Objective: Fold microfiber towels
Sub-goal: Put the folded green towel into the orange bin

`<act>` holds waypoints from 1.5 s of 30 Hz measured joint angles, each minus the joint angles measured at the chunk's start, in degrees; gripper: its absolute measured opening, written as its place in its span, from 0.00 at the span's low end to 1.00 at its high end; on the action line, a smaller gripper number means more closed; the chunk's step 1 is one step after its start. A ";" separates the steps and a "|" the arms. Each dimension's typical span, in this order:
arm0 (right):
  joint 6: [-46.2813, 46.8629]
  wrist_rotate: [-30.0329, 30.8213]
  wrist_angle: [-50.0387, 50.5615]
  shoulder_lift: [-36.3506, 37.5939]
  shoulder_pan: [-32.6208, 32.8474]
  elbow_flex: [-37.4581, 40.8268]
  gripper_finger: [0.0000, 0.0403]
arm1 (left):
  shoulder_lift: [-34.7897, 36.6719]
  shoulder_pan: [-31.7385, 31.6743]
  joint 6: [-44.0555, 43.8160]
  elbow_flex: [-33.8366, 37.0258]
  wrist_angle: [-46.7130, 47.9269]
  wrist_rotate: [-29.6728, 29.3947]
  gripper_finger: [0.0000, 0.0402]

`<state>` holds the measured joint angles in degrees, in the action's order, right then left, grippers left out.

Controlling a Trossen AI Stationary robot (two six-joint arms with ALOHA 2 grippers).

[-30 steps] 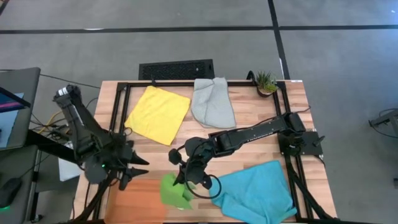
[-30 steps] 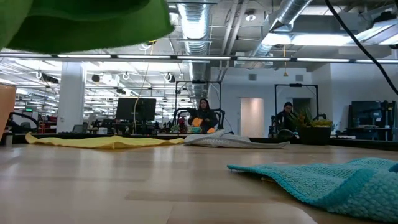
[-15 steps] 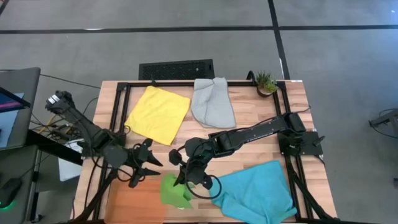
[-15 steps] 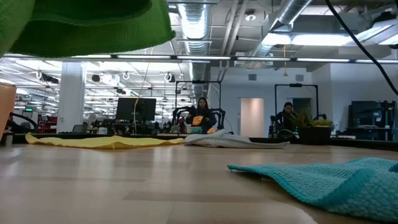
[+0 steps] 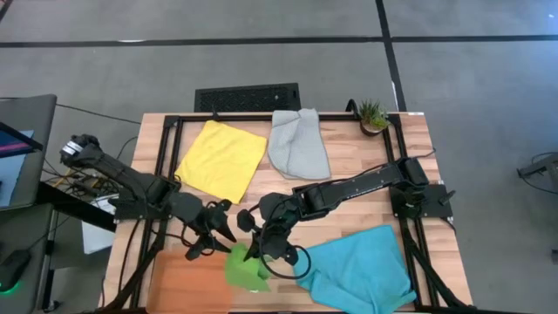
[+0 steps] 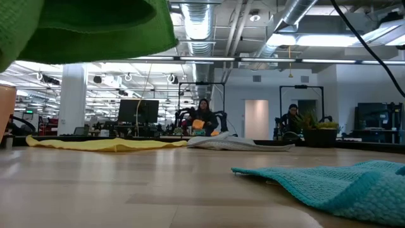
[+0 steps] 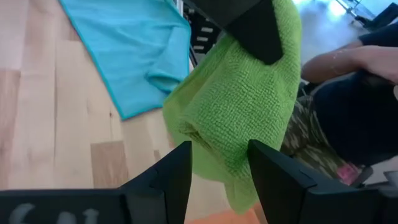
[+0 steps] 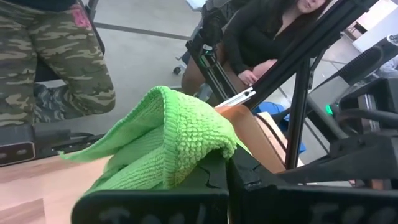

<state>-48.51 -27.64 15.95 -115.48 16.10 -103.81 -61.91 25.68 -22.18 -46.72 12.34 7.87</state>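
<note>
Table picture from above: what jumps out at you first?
The bright green towel near the table's front edge, pinched up off the wood by the shut right gripper. The open left gripper sits just beside it, over the orange tray. At the front right lies a big rumpled turquoise towel.

Lower centre of the overhead frame: the right gripper (image 5: 258, 251) hangs clamped tight on the green towel (image 5: 245, 267) (its 2 fingers pinched together). Just left, the left gripper (image 5: 220, 235) reaches in, jaws partly open, empty.
</note>
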 joint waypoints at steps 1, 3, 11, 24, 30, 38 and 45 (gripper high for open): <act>0.00 0.02 0.02 0.00 0.00 0.00 0.00 | -0.16 -0.44 -0.08 0.00 0.14 0.57 0.37; 0.00 0.02 0.04 0.02 0.00 0.00 0.00 | -0.46 -0.91 -0.13 0.00 -0.37 2.98 0.37; 0.02 0.50 0.33 0.02 -0.09 0.00 0.00 | -1.85 -1.26 -1.03 -0.04 -3.89 9.91 0.37; 0.02 0.70 0.32 0.02 -0.11 0.00 0.00 | -4.85 -1.43 -2.59 -0.02 -4.18 6.50 0.37; 0.02 0.71 0.33 0.02 -0.11 0.00 0.00 | -4.85 -1.41 -7.44 -0.03 0.02 8.33 0.37; 0.02 0.70 0.33 0.02 -0.11 0.00 0.00 | -4.83 -1.26 -14.97 -0.02 3.88 5.04 0.37; 0.02 0.70 0.30 0.02 -0.11 0.00 0.00 | -4.83 -1.15 -12.95 -0.02 1.11 9.19 0.37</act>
<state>-48.49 -26.94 16.25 -115.46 15.99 -103.81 -66.74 24.53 -35.12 -46.74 13.45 17.06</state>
